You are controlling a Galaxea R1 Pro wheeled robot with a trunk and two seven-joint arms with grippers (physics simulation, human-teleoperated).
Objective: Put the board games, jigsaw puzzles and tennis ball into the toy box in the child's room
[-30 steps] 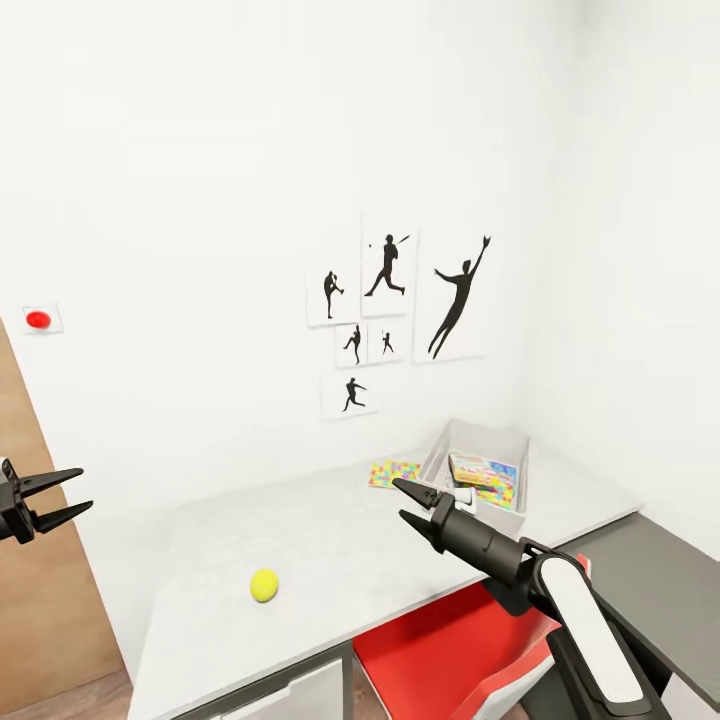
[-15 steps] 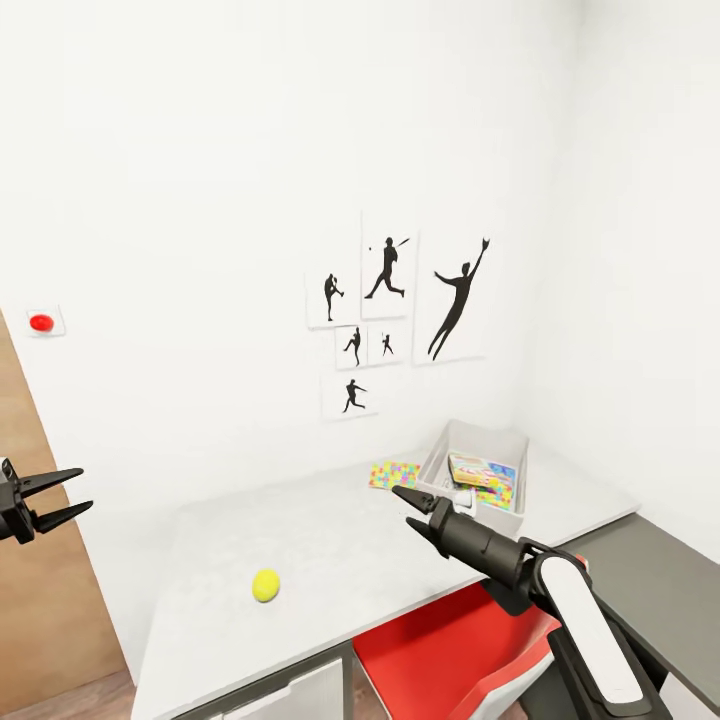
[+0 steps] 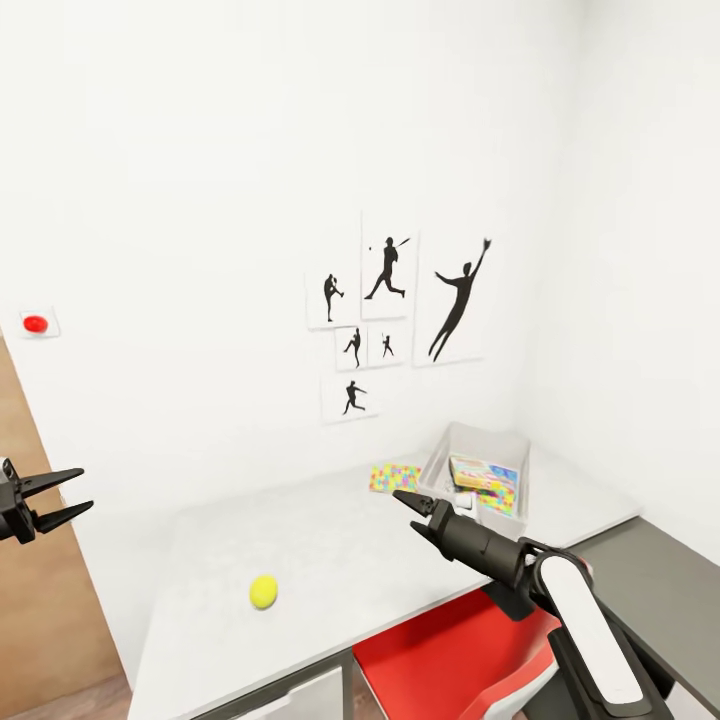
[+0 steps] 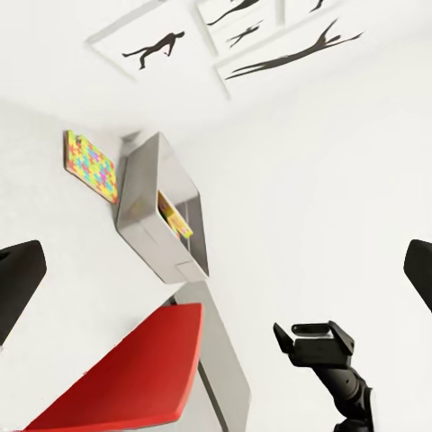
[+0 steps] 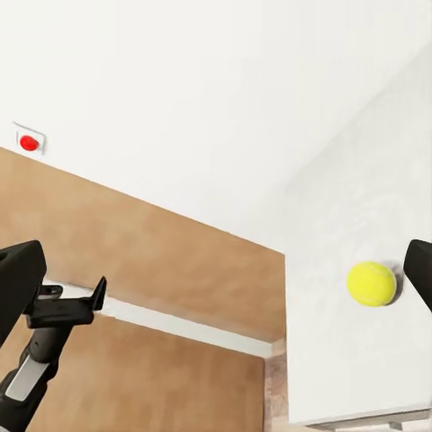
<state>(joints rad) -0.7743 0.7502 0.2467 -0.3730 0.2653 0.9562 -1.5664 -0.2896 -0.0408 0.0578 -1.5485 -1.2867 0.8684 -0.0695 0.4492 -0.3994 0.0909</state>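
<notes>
White room, pale table (image 3: 330, 540) w/ silhouette posters (image 3: 395, 310) above. L to R: left hand (image 3: 45, 498) off the table edge, jaws apart, empty; tennis ball (image 3: 263, 592) near front; right hand (image 3: 412, 512) spread, empty; jigsaw puzzle (image 3: 394, 477) beside toy box (image 3: 478, 482), games inside.

No text, label, brand or number can be read anywhere in these pictures.

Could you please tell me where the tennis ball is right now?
In the head view, the yellow-green tennis ball rests on the white table near its front-left part, apart from the grey toy box at the far right corner.
</notes>
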